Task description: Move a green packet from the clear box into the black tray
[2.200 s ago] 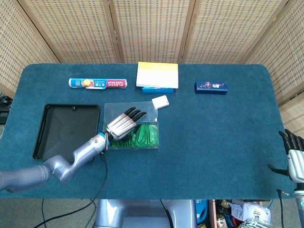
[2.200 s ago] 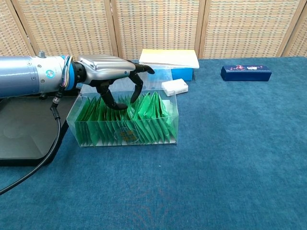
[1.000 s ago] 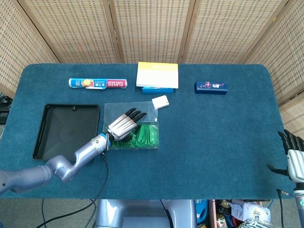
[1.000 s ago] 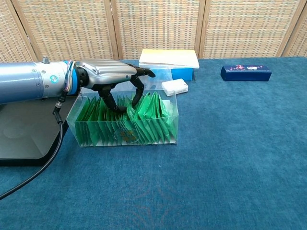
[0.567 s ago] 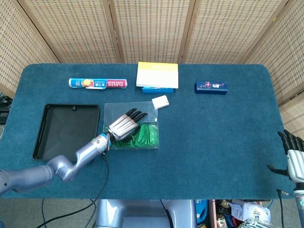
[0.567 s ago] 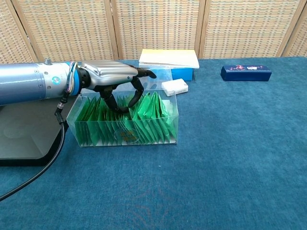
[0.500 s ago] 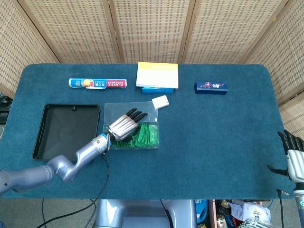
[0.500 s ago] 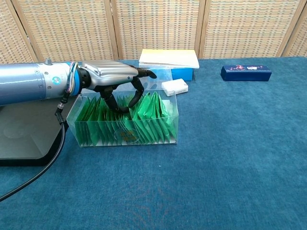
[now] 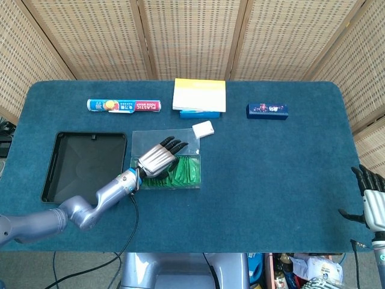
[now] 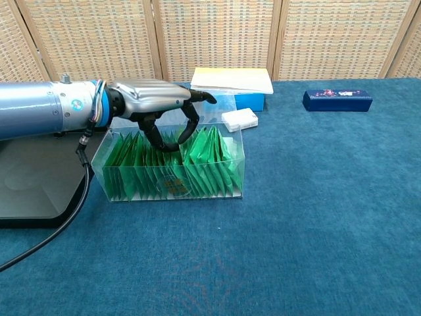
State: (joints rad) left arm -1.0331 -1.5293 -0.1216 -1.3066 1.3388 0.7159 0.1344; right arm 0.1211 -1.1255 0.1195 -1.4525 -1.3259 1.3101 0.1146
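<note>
A clear box (image 9: 196,143) (image 10: 131,192) stands mid-table with a row of upright green packets (image 9: 184,171) (image 10: 205,164) inside. To its left lies the empty black tray (image 9: 84,165) (image 10: 26,187). My left hand (image 9: 156,158) (image 10: 148,95) hovers over the box's left-middle, palm down, thumb and a finger curled down and closed together on the top of a green packet that still stands in the row. My right hand (image 9: 371,198) hangs off the table's front right corner, fingers apart and holding nothing.
Along the back stand a plastic wrap roll (image 9: 123,105), a yellow-topped pad on a blue box (image 9: 199,95) (image 10: 231,80) and a dark blue box (image 9: 267,111) (image 10: 337,100). A small white box (image 9: 203,128) (image 10: 239,120) lies just behind the clear box. A black cable (image 10: 72,204) trails from the left arm.
The left hand's thumb and finger have closed together among the packet tops. The right hand has not moved.
</note>
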